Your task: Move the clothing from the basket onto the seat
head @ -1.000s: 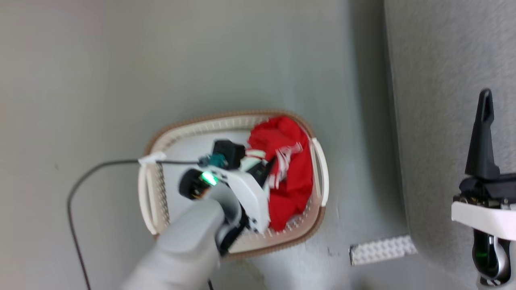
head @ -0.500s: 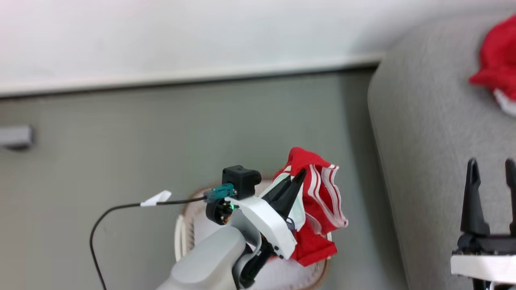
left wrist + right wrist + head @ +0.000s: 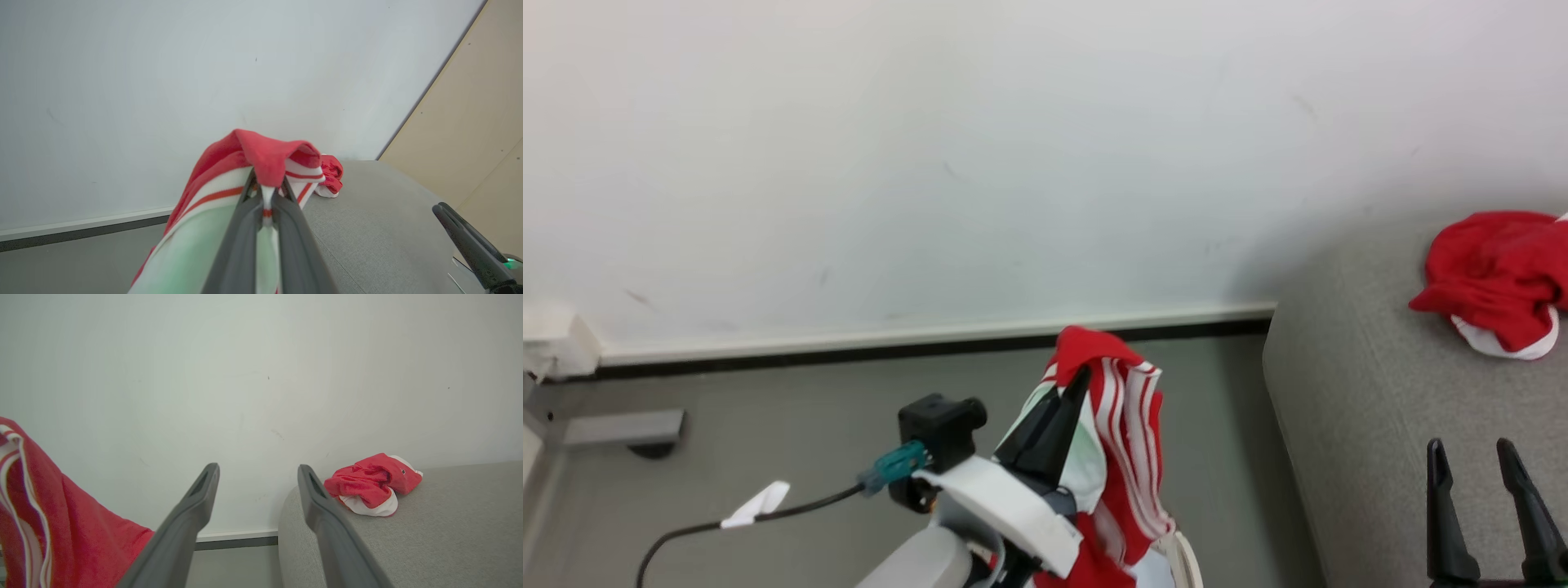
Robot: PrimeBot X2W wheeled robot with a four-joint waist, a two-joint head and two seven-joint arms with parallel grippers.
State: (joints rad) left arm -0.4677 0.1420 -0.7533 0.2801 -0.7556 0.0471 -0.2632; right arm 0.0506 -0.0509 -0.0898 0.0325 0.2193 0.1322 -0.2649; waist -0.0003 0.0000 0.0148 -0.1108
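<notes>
Your left gripper [image 3: 1081, 382], low centre of the head view, is clamped on the striped garment [image 3: 1131, 425], which hangs in the air left of the sofa [image 3: 1356, 425]; your right gripper [image 3: 1474, 461], lower right, gapes empty. This looks like the carry step: next bring the right gripper over to close on it, then release with the left.

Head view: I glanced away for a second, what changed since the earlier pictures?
The left gripper, shut on the striped garment, raised it out of the basket; the view itself tilted up too. The right gripper stayed open, and the other red garment stayed on the sofa.
</notes>
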